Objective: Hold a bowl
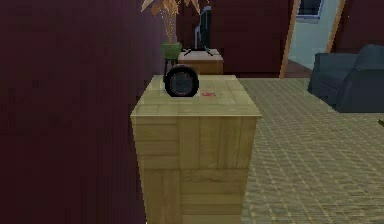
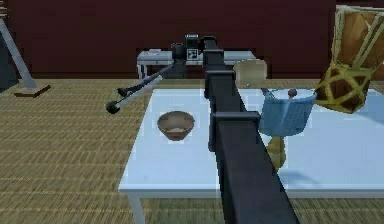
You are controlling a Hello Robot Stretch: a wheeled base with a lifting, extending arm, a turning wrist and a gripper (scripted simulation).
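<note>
Arm side view: pale blue-white surface (image 2: 180,165) on woven carpet floor (image 2: 70,140), dark red wall behind. The task's bowl (image 2: 176,124) is brown and round, sits upright on the surface toward its left edge, just left of the arm bar (image 2: 235,140), nearer the far edge than the near one. Bowl inside shows plain lighter brown. Claw (image 2: 118,103) reaches out past the surface's far-left corner with only bare floor behind its far end, so it holds nothing; finger spread can't be told. Claw tip and bowl are apart. Right of the arm bar is a lamp-like thing (image 2: 285,115) with a blue drum top on a golden-yellow foot, standing mid-surface. Small beige thing (image 2: 252,72) at the far edge, kind unclear. Big woven basket-like thing (image 2: 352,65), brown with yellow-tan crossing bands, sits by the far-right corner; on the surface or behind it can't be told, contents hidden. Low white table (image 2: 150,62) by the wall beyond the claw.

Forward view: light wooden block (image 1: 195,140) close ahead, with a dark round thing (image 1: 182,81) near its far edge and a small red blob (image 1: 209,94) just beside it, toward the middle of the top. Behind the block a green pot (image 1: 171,50) with orange-brown leaves in it, next to a dark screen (image 1: 205,28) on a small wooden stand (image 1: 208,63). Grey-blue sofa (image 1: 350,80) at the view's right
</note>
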